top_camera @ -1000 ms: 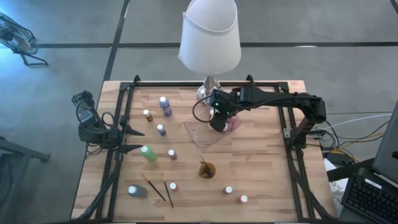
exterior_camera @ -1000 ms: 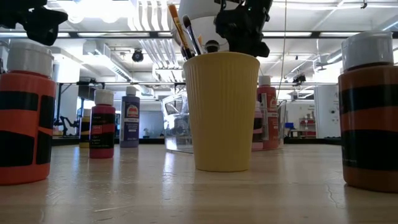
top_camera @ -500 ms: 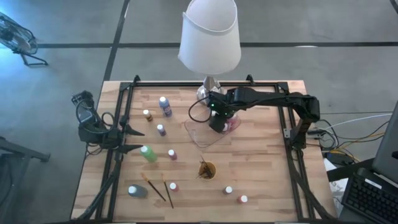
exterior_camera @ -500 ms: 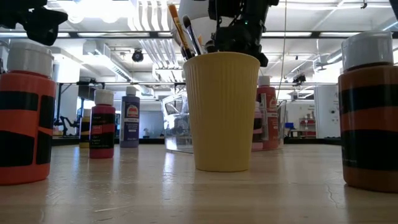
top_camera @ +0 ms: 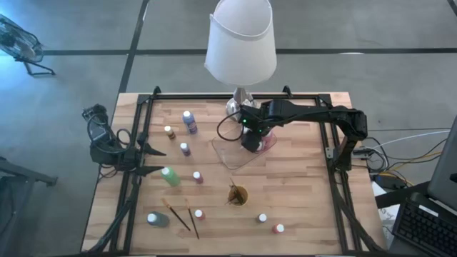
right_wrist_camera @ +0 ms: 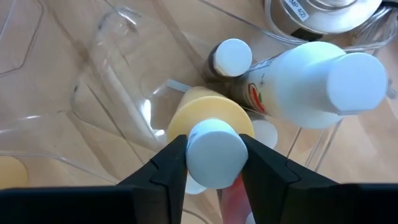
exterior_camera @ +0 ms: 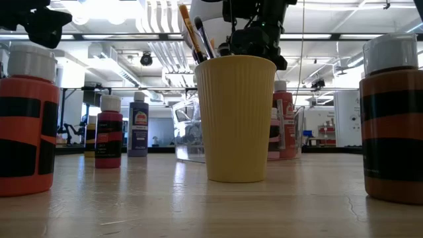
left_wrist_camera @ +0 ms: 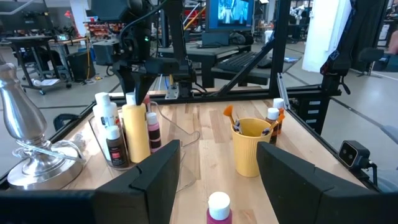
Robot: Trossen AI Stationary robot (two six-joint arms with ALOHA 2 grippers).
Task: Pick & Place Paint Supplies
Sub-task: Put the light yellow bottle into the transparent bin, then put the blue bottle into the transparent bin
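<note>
Shifted slightly toward the lamp end vs a sec ago: right gripper (right_wrist_camera: 213, 163), now parked over the back corner of the clear tray (top_camera: 232, 158), lower in the low view than before. Clamped on the white cap of a yellow bottle (right_wrist_camera: 205, 121), fingers (right_wrist_camera: 163, 168) snug on both sides of cap, bottle upright inside the tray next to a big white bottle (right_wrist_camera: 311, 84) and a small dark bottle (right_wrist_camera: 227, 59). Looks like mid-placement, release not yet done. Left gripper (top_camera: 153, 160) idle at table's left edge, jaws wide, holding nothing. Rest of supplies scattered on the wood: purple bottle (top_camera: 189, 121), green bottle (top_camera: 171, 175), grey bottle (top_camera: 156, 219), two loose brushes (top_camera: 183, 217) near front, more brushes standing in the yellow cup (top_camera: 237, 194). Risks, as a guess: tray corner crowded, so opening jaws wide could knock the neighbours & topple the tall white one; letting go before base sits flat could tip the yellow bottle; pulling out sideways instead of straight up could drag the light tray or clip the lamp base (top_camera: 239, 106) just behind.
</note>
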